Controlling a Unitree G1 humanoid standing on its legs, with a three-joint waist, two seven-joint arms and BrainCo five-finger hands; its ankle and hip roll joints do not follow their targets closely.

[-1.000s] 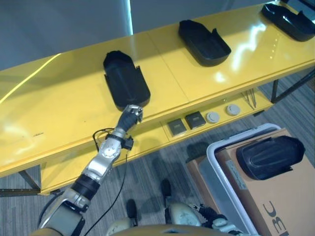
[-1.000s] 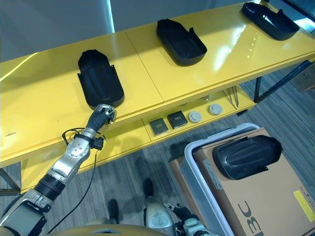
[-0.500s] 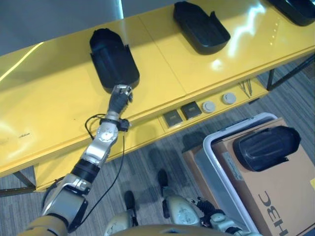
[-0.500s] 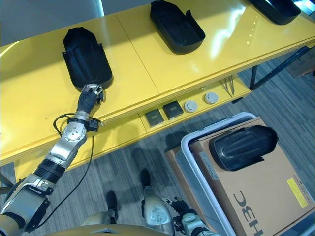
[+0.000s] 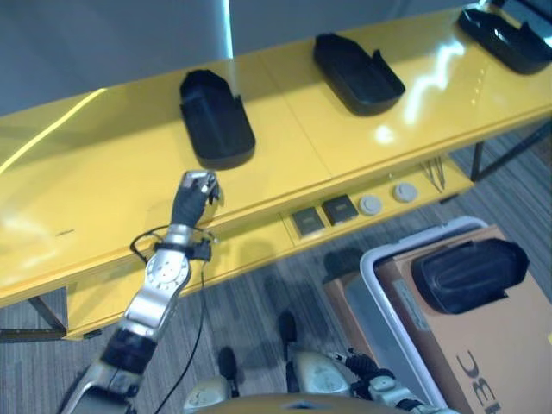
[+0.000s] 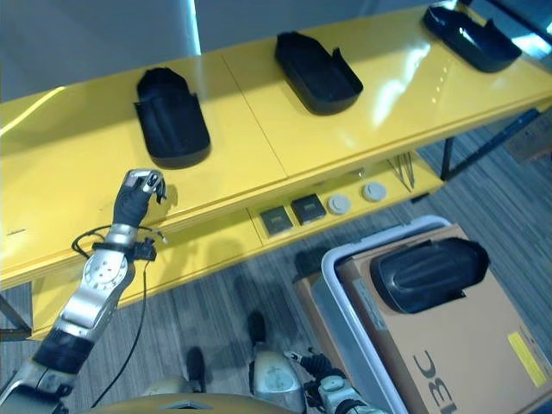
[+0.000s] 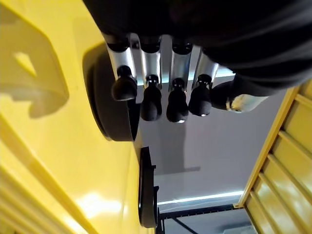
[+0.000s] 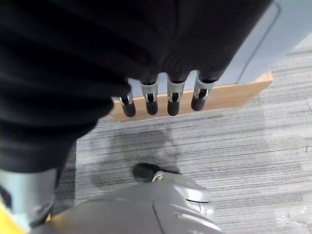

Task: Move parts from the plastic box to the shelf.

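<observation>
Three black parts are seen lying on the top of the yellow shelf [image 5: 112, 172]: the nearest part [image 5: 216, 129] toward the robot's left, a second part [image 5: 357, 72] near the middle, and a third part [image 5: 504, 36] at the far right end. The left hand [image 5: 195, 191] is held over the front portion of the shelf top, just short of the nearest part and apart from it; its fingers [image 7: 151, 100] are seen in the left wrist view to be curled loosely with nothing between them, the dark rounded end of that part lying just past the fingertips. A fourth black part [image 5: 467, 274] rests on a brown cardboard box [image 5: 509, 345] inside the grey plastic box [image 5: 376, 293] on the floor, well apart from the left hand and toward the robot's right. On the lower level of the shelf, two dark square pieces [image 5: 324, 216] and two pale round pieces [image 5: 388, 198] are laid in a row. The right hand [image 8: 161, 100] is shown hanging above the grey carpet beside the box, its fingers open and holding nothing.
</observation>
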